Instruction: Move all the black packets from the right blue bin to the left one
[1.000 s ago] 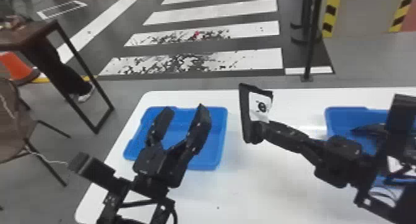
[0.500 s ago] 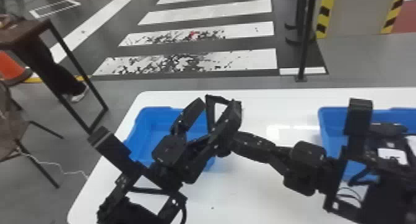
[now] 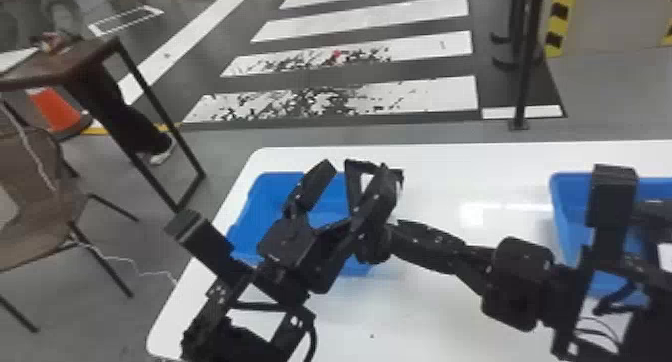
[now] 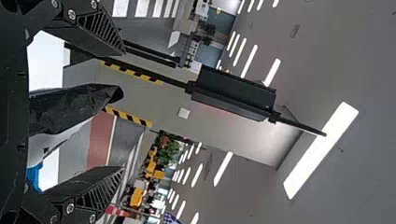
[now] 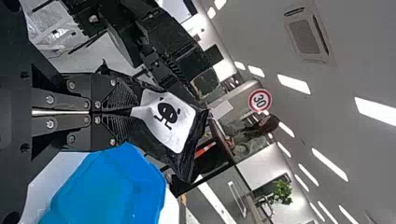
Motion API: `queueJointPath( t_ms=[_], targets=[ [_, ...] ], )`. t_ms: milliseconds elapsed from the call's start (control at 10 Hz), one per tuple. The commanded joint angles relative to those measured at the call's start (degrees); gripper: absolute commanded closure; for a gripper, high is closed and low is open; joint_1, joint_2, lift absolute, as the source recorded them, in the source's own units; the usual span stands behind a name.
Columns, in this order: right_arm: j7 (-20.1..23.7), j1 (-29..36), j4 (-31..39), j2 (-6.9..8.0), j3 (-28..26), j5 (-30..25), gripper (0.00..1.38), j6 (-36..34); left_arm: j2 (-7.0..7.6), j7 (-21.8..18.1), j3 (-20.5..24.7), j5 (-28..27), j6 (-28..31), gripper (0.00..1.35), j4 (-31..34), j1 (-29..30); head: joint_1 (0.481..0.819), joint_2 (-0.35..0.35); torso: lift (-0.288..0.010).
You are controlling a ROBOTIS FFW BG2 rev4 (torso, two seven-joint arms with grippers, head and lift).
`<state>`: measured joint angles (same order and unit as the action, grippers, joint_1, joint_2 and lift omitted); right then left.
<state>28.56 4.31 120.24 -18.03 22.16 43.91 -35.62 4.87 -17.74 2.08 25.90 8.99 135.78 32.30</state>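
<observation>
Head view: I've two blue plastic bins point(image 3: 567, 221) on one white desk point(image 3: 450, 331), my left hand point(image 3: 357, 178) and right hand point(image 3: 392, 233) together near the left bin. Left wrist view: left hand wide, one shiny black packet point(image 4: 70, 107) between its fingers. Right wrist view: right hand pinching that packet.

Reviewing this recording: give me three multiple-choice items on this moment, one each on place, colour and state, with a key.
1. Where on the white table is the left bin in the head view?
A) Right end
B) Left part
C) Dead centre

2. What colour is the right bin?
A) Blue
B) Red
C) Yellow

3. How do the left gripper and right gripper stand?
A) Both open
B) Left shut, right open
C) Left open, right shut

1: B, it sits near the table's left edge.
2: A, its walls are blue.
3: C, the left's fingers are wide apart; the right's pinch a black packet.
</observation>
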Motion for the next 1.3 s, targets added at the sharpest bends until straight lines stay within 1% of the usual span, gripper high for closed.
queueJointPath(
  t_ms=[0, 100, 300, 400, 500, 600, 800, 900, 1000, 1100, 1200],
  targets=[
    [0.00, -0.24, -0.08, -0.07, 0.00, 0.08, 1.13, -0.23, 0.05, -0.01, -0.25, 0.15, 1.70, 0.21, -0.01, -0.10, 0.695, 0.331, -0.140],
    [0.00, -0.38, -0.22, -0.07, 0.00, 0.19, 1.13, -0.23, 0.14, -0.01, -0.25, 0.26, 2.40, 0.35, -0.01, -0.10, 0.695, 0.326, -0.140],
    [0.00, -1.22, -0.78, -0.07, 0.00, 0.53, 1.13, -0.23, 0.14, -0.10, -0.25, 0.04, 3.95, 0.75, -0.01, -0.10, 0.695, 0.320, -0.140],
    [0.00, -1.93, -1.35, -0.07, 0.00, 0.65, 1.13, -0.23, 0.14, -0.10, -0.37, -0.76, 4.09, 1.14, 0.27, -0.10, 0.695, 0.317, -0.140],
    [0.00, -3.05, -2.47, -0.07, 0.00, 1.11, 1.13, 0.61, 0.14, -0.01, -0.37, -0.99, 4.37, 1.21, 0.41, -0.24, 0.695, 0.314, -0.140],
    [-0.17, -4.32, -3.31, 0.02, -0.11, 1.11, 1.13, 1.45, 0.14, 0.08, -0.37, -2.25, 2.96, 1.22, 0.41, -0.38, 0.695, 0.308, -0.140],
    [-0.52, -6.15, -5.56, 0.02, -0.46, 0.99, 1.12, 2.86, 0.23, 0.34, -0.48, -2.48, 1.42, 1.22, 0.41, -0.52, 0.695, 0.299, -0.140],
    [-0.44, -6.15, -6.83, 0.10, -1.03, 1.33, 0.85, 3.99, 0.14, 0.87, 0.09, -2.48, 1.28, 1.22, 0.41, -0.38, 0.695, 0.293, -0.140],
    [-0.35, -4.88, -7.11, 0.37, -2.40, 1.33, 0.37, 4.69, 0.14, 2.89, 1.00, -3.85, 0.71, 1.22, -0.43, -0.80, 0.695, 0.286, -0.140],
    [0.18, -3.33, -7.25, 0.81, -4.34, 1.11, 0.07, 5.25, 0.14, 5.97, 2.37, -7.51, -2.24, 1.22, -5.21, -2.63, 0.695, 0.287, -0.140],
    [0.18, -2.07, -7.39, 0.98, -5.94, 1.22, 0.08, 4.13, -0.04, 9.74, 4.09, -13.45, -8.57, 1.22, -14.63, -6.01, 0.695, 0.299, -0.140]
  ],
)
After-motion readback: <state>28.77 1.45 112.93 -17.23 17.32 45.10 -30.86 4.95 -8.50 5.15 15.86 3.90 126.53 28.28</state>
